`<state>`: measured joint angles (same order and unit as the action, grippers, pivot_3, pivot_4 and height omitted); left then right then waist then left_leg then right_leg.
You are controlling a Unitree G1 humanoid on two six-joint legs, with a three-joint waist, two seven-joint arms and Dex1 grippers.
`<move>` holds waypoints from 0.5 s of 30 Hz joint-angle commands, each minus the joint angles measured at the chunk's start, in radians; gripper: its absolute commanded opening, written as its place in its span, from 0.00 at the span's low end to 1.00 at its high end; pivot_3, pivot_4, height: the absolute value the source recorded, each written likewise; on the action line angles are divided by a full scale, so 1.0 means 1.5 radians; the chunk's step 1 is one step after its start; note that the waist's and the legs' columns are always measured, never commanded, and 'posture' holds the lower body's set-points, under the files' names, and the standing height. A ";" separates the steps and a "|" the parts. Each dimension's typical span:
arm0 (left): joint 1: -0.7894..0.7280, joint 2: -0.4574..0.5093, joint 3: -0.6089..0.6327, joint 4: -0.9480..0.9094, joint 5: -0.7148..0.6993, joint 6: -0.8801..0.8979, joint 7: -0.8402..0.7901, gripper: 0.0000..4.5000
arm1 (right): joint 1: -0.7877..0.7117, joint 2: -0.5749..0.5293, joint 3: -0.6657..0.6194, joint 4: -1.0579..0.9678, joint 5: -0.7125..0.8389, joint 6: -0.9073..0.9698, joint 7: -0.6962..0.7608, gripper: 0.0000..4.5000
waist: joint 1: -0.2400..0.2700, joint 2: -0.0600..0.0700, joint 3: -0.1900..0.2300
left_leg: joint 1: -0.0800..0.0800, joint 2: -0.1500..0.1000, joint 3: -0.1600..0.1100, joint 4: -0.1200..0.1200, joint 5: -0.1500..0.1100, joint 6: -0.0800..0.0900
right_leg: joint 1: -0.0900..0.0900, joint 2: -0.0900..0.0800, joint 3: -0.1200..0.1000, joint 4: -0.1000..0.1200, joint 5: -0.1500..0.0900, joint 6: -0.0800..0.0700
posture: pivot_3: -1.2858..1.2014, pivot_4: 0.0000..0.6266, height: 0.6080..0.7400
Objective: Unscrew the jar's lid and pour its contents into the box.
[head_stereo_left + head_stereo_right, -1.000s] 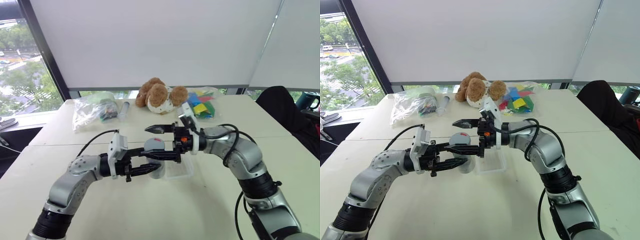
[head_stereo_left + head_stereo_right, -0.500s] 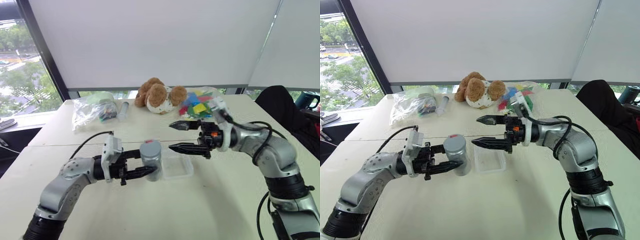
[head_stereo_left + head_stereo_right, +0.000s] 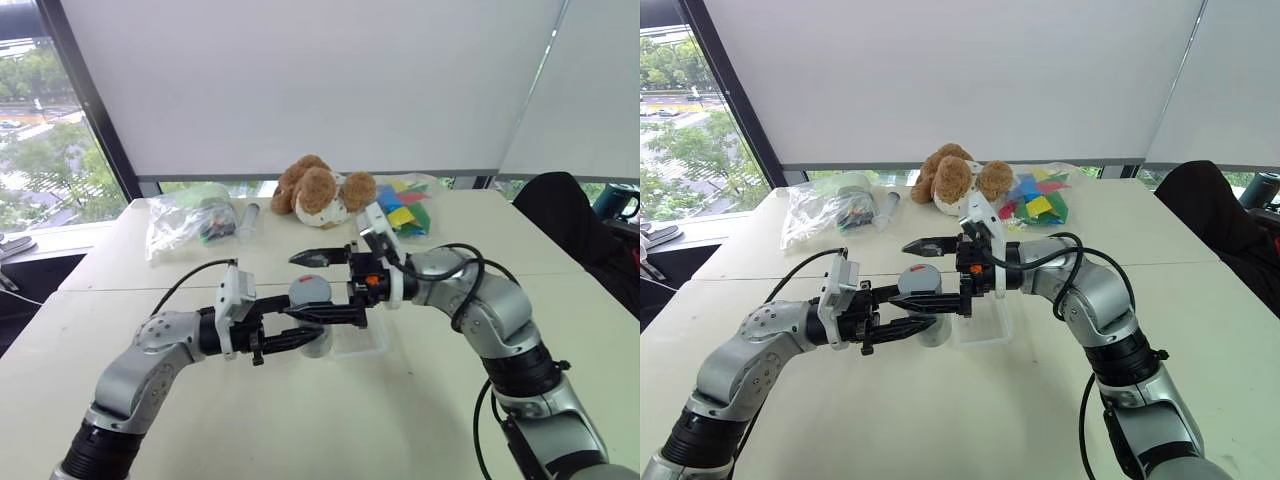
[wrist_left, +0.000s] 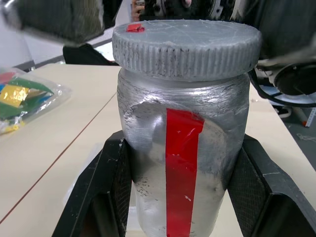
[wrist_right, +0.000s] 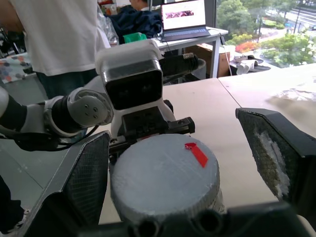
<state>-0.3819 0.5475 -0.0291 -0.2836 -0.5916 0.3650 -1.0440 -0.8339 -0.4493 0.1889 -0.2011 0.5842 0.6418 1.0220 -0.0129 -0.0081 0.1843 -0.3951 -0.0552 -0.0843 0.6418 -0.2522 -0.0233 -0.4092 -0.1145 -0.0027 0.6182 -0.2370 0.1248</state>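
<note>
The jar [image 4: 182, 148], silver-white with a red stripe, stands upright above the table with my left gripper [image 3: 305, 338] shut on its body; the black fingers [image 4: 98, 197] press both its sides. The grey lid [image 5: 165, 177], marked with a small red tag, sits on the jar's top. My right gripper [image 3: 290, 286] reaches in from the right, open, with one finger [image 5: 84, 182] on each side of the lid and a gap on both sides. The clear box [image 3: 368, 340] lies on the table just right of the jar, under my right wrist. The contents are hidden inside the jar.
At the table's far side lie a brown stuffed toy [image 3: 320, 190], a bag of coloured pieces [image 3: 402, 212], a clear bag [image 3: 185, 222] and a small tube [image 3: 247, 220]. A dark chair [image 3: 565, 215] stands at the right. A person in white [image 5: 64, 34] stands beyond the table.
Half a second ago my right gripper stood off to the right of the jar; it has come back left and now straddles the lid. The left gripper still holds the jar.
</note>
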 commanded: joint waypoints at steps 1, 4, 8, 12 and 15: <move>0.003 0.000 -0.003 -0.024 0.003 -0.012 -0.002 0.45 | -0.024 0.011 -0.002 0.001 -0.010 -0.014 -0.003 0.98 | 0.000 0.000 0.000 | 0.000 0.000 0.000 0.000 0.000 0.000 | 0.000 0.000 0.000 0.000 0.000 0.000 | 0.52 0.24 1.00; 0.007 -0.001 -0.005 -0.028 0.005 -0.012 -0.002 0.45 | -0.026 0.021 -0.006 0.007 -0.012 -0.013 -0.007 0.98 | -0.001 0.000 0.000 | 0.000 0.000 0.000 0.000 0.000 0.000 | 0.000 0.000 0.000 0.000 0.000 0.000 | 0.52 0.24 1.00; 0.009 -0.001 -0.005 -0.031 0.005 -0.011 0.000 0.45 | -0.026 0.020 -0.013 0.017 -0.017 -0.013 -0.004 0.98 | 0.000 0.000 0.000 | 0.000 0.000 0.000 0.000 0.000 0.000 | 0.000 0.000 0.000 0.000 0.000 0.000 | 0.52 0.24 1.00; 0.011 -0.001 -0.002 -0.031 0.005 -0.011 0.003 0.45 | -0.017 0.008 -0.024 0.020 -0.014 -0.007 -0.002 0.98 | 0.000 0.000 0.000 | 0.000 0.000 0.000 0.000 0.000 0.000 | 0.000 0.000 0.000 0.000 0.000 0.000 | 0.52 0.24 1.00; 0.010 -0.002 -0.001 -0.029 0.005 -0.012 0.005 0.45 | -0.002 -0.011 -0.031 0.023 -0.016 -0.007 0.005 0.98 | 0.000 0.000 0.000 | 0.000 0.000 0.000 0.000 0.000 0.000 | 0.000 0.000 0.000 0.000 0.000 0.000 | 0.52 0.24 1.00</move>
<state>-0.3642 0.5458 -0.0357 -0.2861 -0.5785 0.3648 -1.0295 -0.8336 -0.4447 0.1881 -0.1698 0.5627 0.6416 1.0286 -0.0128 -0.0081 0.1843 -0.3950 -0.0552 -0.0843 0.6418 -0.2522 -0.0233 -0.4093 -0.1144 -0.0028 0.6186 -0.2370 0.1248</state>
